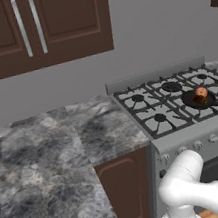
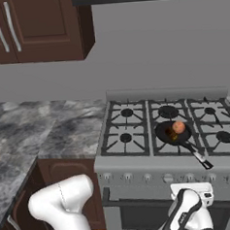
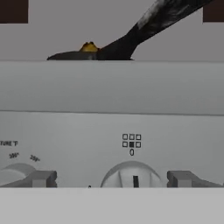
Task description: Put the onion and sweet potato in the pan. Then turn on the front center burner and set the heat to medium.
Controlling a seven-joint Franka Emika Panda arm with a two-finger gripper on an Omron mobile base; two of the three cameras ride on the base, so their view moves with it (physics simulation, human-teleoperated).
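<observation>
Gripper: fingers spread wide, empty, flanking the knob.
Pan: on front center burner, onion inside.
Handle: juts over range's front edge.

I count one pan, one onion in it, six burners on the range, and three cabinet door handles.
</observation>
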